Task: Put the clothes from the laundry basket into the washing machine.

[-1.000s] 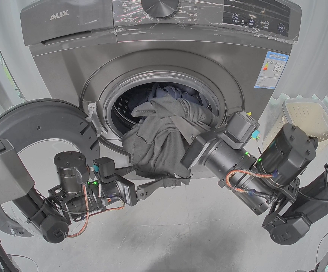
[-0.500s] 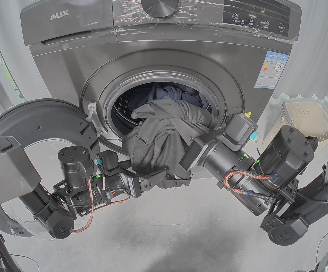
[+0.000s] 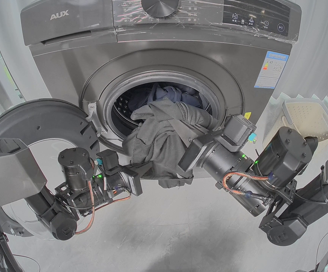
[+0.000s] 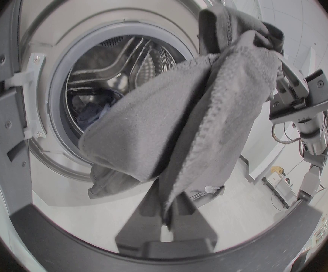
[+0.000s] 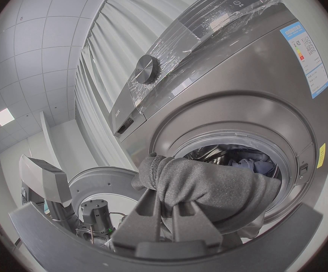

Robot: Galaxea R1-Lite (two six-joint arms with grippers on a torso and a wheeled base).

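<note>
A fleecy grey garment (image 3: 158,140) droops in front of the round port (image 3: 108,95). Left claw (image 4: 166,204) pinches its hem below the port, right claw (image 5: 166,204) its rolled fold.

A smooth pale grey floor (image 3: 160,231) spreads at 6 o'clock, white pleated curtains (image 3: 322,38) hang at 3 and 9 o'clock, and a tiled ceiling (image 5: 39,27) carries two lit panels (image 5: 3,116).

I see pale pleated curtains (image 3: 322,57) along the back, a grey floor (image 3: 171,227) below, and a tiled ceiling (image 5: 31,38) (two panels lit).
</note>
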